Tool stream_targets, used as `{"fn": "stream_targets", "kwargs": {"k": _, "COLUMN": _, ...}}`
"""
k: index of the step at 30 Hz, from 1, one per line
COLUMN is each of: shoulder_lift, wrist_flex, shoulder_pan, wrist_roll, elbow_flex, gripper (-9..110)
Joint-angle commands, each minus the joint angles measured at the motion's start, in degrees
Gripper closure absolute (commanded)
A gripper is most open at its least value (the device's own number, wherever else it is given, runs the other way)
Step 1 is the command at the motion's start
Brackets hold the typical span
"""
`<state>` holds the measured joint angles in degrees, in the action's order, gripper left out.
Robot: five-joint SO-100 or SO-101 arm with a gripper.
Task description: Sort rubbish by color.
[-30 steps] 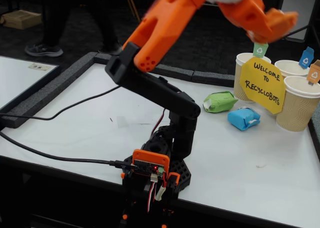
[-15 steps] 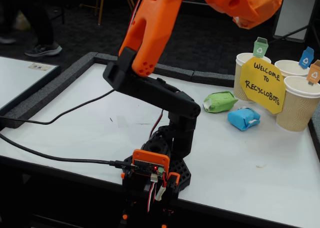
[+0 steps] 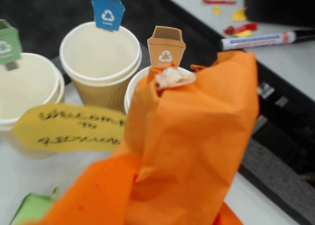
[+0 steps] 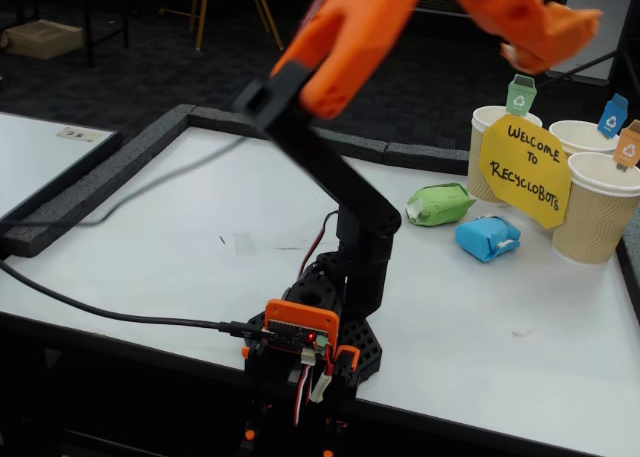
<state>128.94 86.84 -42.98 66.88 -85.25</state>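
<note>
Currently logged, as I read my feeds:
Fingers: gripper (image 4: pixel 560 32) raised above the cups; the wrist view suggests it is clamped on the orange lump (image 3: pixel 192 136), though I cannot tell for sure.
Orange lump: fills the wrist view, with white paper at its top.
Orange-tagged cup (image 3: pixel 134 89): at 12 o'clock behind the lump, mostly hidden.
Blue-tagged cup (image 3: pixel 100 62): at 10 o'clock.
Green lump (image 4: pixel 438 204): on the counter (image 4: pixel 180 237), beside the sign (image 4: pixel 524 169).
Blue lump (image 4: pixel 488 237): at 4 o'clock of the green.
Step advice: I would centre over the orange-tagged rim before letting go.
</note>
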Motion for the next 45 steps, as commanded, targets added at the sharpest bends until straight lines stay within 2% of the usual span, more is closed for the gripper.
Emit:
{"fn": "stream_targets", "kwargs": {"k": 1, "shoulder_lift": -8.7, "wrist_flex": -10.7, "shoulder_pan": 1.3, "wrist_roll": 0.5, "elbow_flex": 1.1, "gripper": 101}}
{"fn": "stream_targets", "kwargs": {"k": 10, "shoulder_lift": -26.0, "wrist_flex": -32.3, "shoulder_pan": 1.2, "wrist_roll": 0.5, "elbow_flex": 3.1, "gripper": 101}}
{"fn": "stream_targets", "kwargs": {"k": 18, "shoulder_lift": -33.7, "wrist_flex": -54.1, "shoulder_pan": 1.1, "wrist_roll": 0.5, "elbow_flex": 3.7, "gripper": 101}}
{"fn": "stream_targets", "kwargs": {"k": 24, "shoulder_lift": -34.7, "wrist_flex": -53.0, "shoulder_pan": 0.6, "wrist_roll": 0.5, "elbow_flex": 4.7, "gripper": 101}}
{"fn": "stream_targets", "kwargs": {"k": 32, "shoulder_lift": -34.6, "wrist_flex": -41.0, "shoulder_pan": -1.2, "wrist_roll": 2.1, "elbow_flex": 7.4, "gripper": 101}}
{"fn": "stream_targets", "kwargs": {"k": 38, "shoulder_lift": -34.5, "wrist_flex": -40.6, "shoulder_pan": -2.8, "wrist_roll": 3.2, "elbow_flex": 7.4, "gripper": 101}}
{"fn": "stream_targets", "kwargs": {"k": 45, "shoulder_lift": -34.5, "wrist_flex": -40.8, "shoulder_pan": -4.0, "wrist_roll": 3.2, "elbow_flex": 7.4, "gripper": 83}}
